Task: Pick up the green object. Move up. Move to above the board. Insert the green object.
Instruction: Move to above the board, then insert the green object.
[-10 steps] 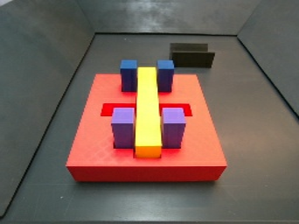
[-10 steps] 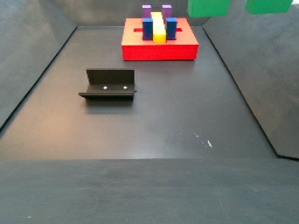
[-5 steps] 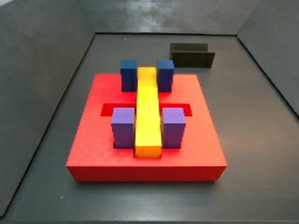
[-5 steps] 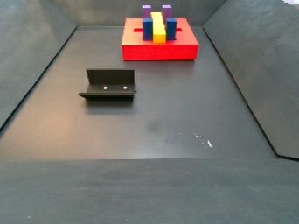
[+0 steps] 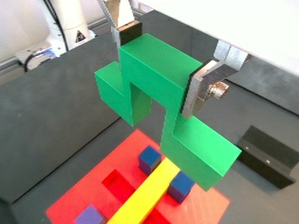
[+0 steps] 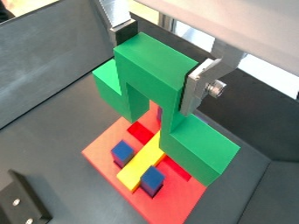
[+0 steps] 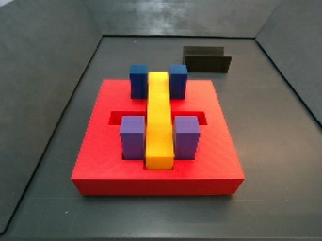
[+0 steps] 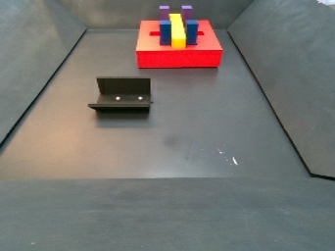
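I see my gripper (image 5: 163, 68) above the red board (image 5: 111, 174): flat silver finger plates (image 6: 205, 86), one bearing a round screw, under a white body.

Pincer (image 5: 163, 66) (gripping the green object (image 5: 158, 101)) hangs unobstructed above the board (image 5: 117, 171).

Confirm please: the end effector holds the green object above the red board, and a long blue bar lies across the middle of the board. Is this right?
Not quite. The long bar on the board is yellow, as a side view shows; blue are only the small blocks beside it. The rest holds: in both wrist views the end effector grips the green object above the board.
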Robot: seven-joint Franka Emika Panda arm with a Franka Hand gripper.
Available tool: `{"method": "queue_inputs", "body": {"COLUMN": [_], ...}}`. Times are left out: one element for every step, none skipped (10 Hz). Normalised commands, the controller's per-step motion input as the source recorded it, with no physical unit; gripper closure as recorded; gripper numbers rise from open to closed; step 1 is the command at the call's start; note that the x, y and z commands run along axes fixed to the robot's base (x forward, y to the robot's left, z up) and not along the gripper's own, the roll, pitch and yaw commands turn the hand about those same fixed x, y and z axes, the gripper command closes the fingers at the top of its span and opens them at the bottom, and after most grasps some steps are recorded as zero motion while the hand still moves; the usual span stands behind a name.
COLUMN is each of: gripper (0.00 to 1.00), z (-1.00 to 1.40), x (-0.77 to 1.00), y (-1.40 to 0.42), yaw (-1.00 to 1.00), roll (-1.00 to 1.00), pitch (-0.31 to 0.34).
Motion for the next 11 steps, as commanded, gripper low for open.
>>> {"method": "queue_inputs", "body": {"gripper": [1.00, 1.00, 1.00, 1.00, 1.00, 1.00, 1.00, 1.00, 1.00, 1.00, 1.00], "z": [0.05, -0.03, -0.32, -0.55, -0.56, -0.59, -0.63, -0.71, -0.57, -0.43, -0.34], "x": [0.13, 0.00, 0.00, 0.31, 0.27, 0.27, 0.20, 0.04, 0.05, 0.00, 0.00], "y": [-0.21, 0.00, -0.25, -0.40, -0.39, -0.38, -0.28, -0.19, 0.00, 0.00, 0.01], "yaw": [0.01, 0.00, 0.02, 0.08, 0.12, 0.13, 0.10, 0.06, 0.00, 0.00, 0.00], "roll": [0.05, 0.00, 0.08, 0.33, 0.34, 0.32, 0.28, 0.24, 0.00, -0.05, -0.13], "pitch": [0.066, 0.000, -0.091, -0.020, -0.016, -0.037, -0.071, -0.123, -0.169, -0.146, -0.124]}}
